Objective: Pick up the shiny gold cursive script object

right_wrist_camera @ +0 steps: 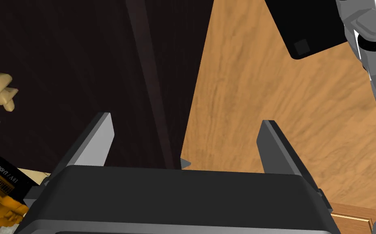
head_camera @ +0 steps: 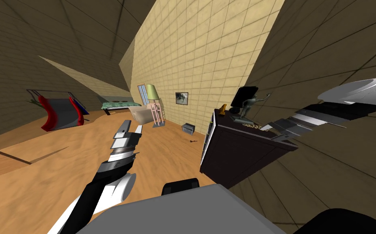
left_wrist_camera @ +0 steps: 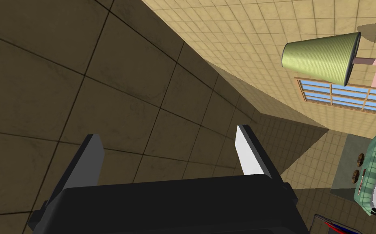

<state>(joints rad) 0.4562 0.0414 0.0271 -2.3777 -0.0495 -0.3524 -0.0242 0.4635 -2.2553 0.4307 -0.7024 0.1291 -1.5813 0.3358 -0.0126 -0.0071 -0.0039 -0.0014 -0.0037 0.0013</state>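
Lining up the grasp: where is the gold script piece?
Head view, right side: the gold script piece lies on the dark cabinet, beside the statue, near the right hand.

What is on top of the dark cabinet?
A small orange thing, a black slab, a grey-green figure and a little gold squiggle. My right arm hides part of the cabinet top beside the squiggle.

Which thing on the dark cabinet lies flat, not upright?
The small gold cursive script object; the grey-green statue beside it, the black panel and the small orange object all stand taller.
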